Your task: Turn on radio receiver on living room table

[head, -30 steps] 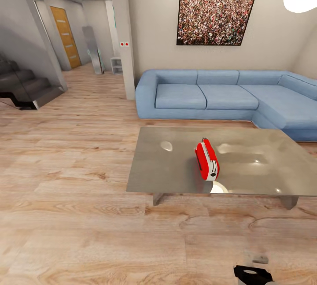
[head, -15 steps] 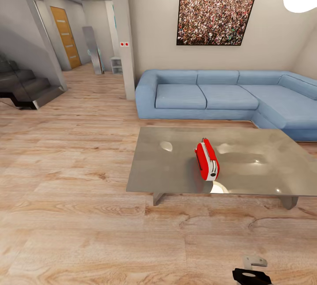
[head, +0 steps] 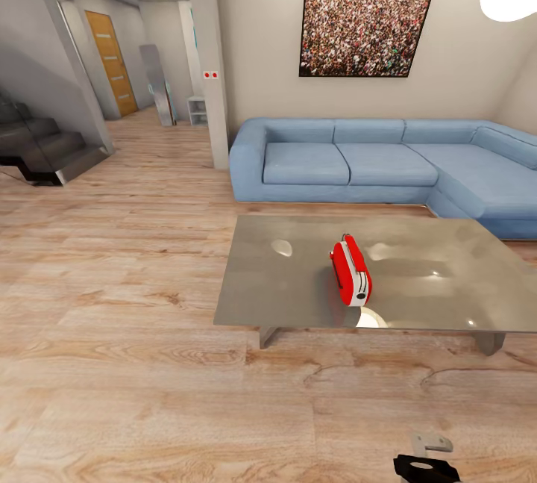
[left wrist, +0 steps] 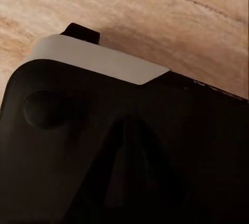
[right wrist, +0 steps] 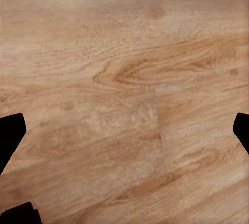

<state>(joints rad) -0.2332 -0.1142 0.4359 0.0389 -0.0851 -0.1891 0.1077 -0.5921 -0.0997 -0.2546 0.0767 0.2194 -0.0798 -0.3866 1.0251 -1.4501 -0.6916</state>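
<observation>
The radio receiver (head: 350, 272) stands on edge mid-bench (head: 298, 296) — out of reach; right hand (right wrist: 124, 130) spread apart over floor, left hand's state unreadable.

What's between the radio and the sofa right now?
In the head view, just bare glossy tabletop behind the radio, then a strip of wood floor before the sofa. Nothing stands in that stretch.

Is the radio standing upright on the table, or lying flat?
Upright: the radio receiver stands on its narrow edge on the table, strap loop at top.
</observation>
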